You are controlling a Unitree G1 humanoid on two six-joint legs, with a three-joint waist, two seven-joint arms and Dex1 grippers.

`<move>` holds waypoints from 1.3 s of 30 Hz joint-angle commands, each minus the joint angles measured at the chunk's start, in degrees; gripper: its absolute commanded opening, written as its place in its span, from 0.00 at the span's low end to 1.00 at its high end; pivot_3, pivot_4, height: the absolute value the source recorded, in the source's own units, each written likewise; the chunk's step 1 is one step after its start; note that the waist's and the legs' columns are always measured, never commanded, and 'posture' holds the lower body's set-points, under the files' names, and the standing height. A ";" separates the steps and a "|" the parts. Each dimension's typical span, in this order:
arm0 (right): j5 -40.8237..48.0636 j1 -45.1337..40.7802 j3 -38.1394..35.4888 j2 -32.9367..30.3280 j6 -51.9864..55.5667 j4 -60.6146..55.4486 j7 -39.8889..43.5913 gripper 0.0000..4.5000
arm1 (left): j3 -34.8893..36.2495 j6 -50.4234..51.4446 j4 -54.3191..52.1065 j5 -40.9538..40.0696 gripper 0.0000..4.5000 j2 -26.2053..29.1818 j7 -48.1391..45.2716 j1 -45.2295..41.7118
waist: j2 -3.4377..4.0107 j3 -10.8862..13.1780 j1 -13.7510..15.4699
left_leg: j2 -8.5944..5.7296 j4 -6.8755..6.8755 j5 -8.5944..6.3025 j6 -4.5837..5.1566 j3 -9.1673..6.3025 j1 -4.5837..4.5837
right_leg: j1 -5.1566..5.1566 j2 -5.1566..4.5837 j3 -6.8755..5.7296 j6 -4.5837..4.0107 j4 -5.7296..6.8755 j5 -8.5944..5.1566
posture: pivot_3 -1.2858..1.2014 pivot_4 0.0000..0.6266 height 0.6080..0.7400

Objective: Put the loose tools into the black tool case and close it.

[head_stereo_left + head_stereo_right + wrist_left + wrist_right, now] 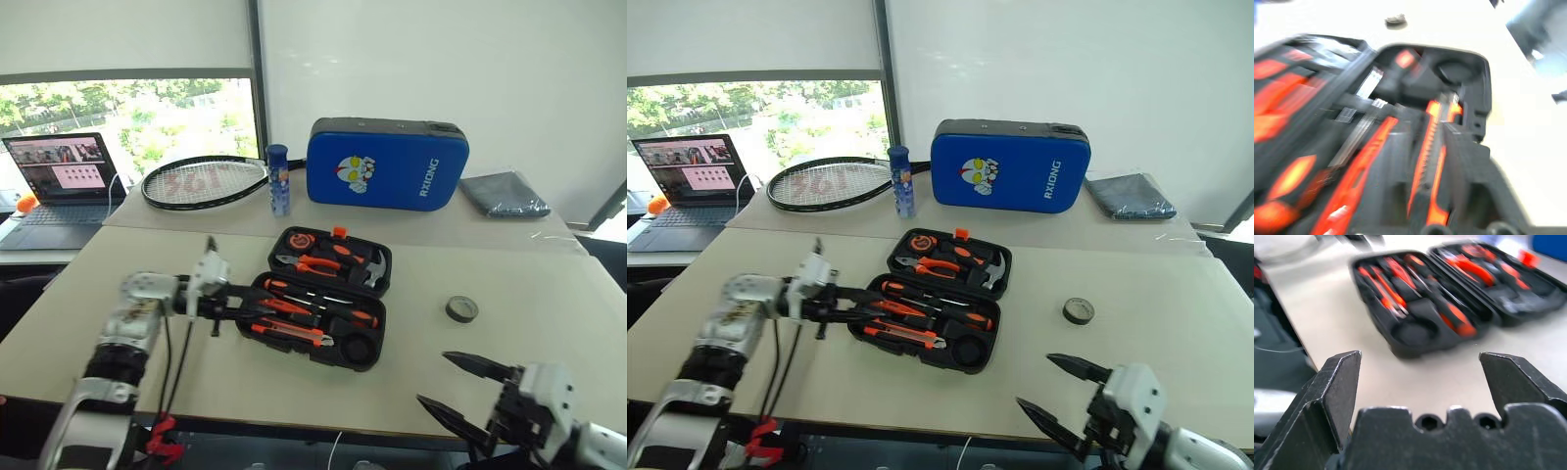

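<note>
Black tool case (328, 299) lies open flat on the beige surface (509, 362), lid half toward the far side holding pliers (312, 264) and a small hammer (372, 269), near half holding the orange-handled screwdrivers (323, 305) and the utility knife (292, 334) in their moulded slots. A round recess at the near-right corner of the case (361, 347) sits unfilled. Small black tape roll (461, 309) lies loose on the surface, well apart from the case, to its right. Left end effector (257, 311) reaches in level from the left, fingertips over the near half of the case by the screwdriver handles — how far its jaws are parted cannot be told, and nothing is seen held. Right end effector (453, 384) hangs low at the near right, jaws spread wide and holding nothing, near the front edge of the surface. On the far surface: blue padded case (387, 164) standing on edge, tennis racket (204, 182), a small blue bottle (278, 180) — and a laptop (61, 186) at far left.
</note>
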 commanded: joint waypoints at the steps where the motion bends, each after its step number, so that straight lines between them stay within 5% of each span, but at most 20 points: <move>1: -0.34 5.06 -6.33 2.83 -6.85 3.24 2.39 1.00 | 5.46 3.20 -6.86 -4.35 0.66 4.66 -0.93 8.02 | 0.07 -0.04 -0.14 | 0.00 -0.02 0.00 0.00 0.03 0.05 | 0.02 -0.01 0.03 0.00 0.00 0.00 | 0.52 0.24 1.00; 5: -3.60 8.47 -9.08 6.01 -14.42 10.15 3.48 1.00 | 10.50 4.50 -7.82 -7.39 0.98 7.47 -0.93 15.41 | 0.07 0.00 -0.10 | 0.10 -0.18 0.00 -0.01 0.09 0.21 | 0.03 0.01 0.01 0.10 0.01 -0.21 | 0.52 0.24 1.00; 11: -3.69 4.35 -8.99 3.65 -12.05 11.44 0.99 1.00 | 11.96 5.73 -13.07 -9.79 0.98 6.28 0.60 18.20 | 0.07 0.02 0.25 | 0.14 -0.10 0.04 -0.05 0.22 0.43 | 0.22 -0.03 0.09 0.23 0.01 -0.29 | 0.52 0.24 1.00; 16: -0.60 -13.54 -4.56 -10.87 8.37 12.01 -3.05 1.00 | 9.36 8.49 -16.82 -10.72 0.98 5.59 0.26 17.72 | 0.14 0.11 -1.30 | 0.16 -0.14 0.04 -0.05 0.52 0.58 | 0.23 0.01 0.48 0.23 0.02 -0.11 | 0.52 0.24 1.00; 23: -3.89 -36.54 11.56 -24.20 27.35 22.96 0.12 1.00 | 6.40 8.17 -19.16 -9.66 0.98 2.16 1.49 14.66 | 0.07 0.16 -0.50 | 0.06 -0.26 0.02 0.00 0.33 0.29 | -0.06 0.20 0.51 -0.07 0.00 0.01 | 0.52 0.24 1.00; 34: -19.84 -61.48 31.70 -21.83 25.24 45.61 4.69 1.00 | 4.83 8.54 -22.12 -9.42 0.98 0.95 2.89 16.03 | 0.09 0.19 -0.77 | -0.06 -0.16 -0.12 0.21 0.39 -0.16 | -0.30 0.03 0.59 0.10 -0.42 0.10 | 0.52 0.24 1.00; 39: -23.15 -65.58 34.33 -19.70 24.43 50.80 6.30 0.68 | 5.03 8.72 -23.30 -9.57 1.00 1.25 3.59 16.87 | 0.09 0.19 -0.76 | -0.06 -0.14 -0.12 0.21 0.37 -0.24 | -0.37 0.03 0.57 0.10 -0.41 0.12 | 0.52 0.24 1.00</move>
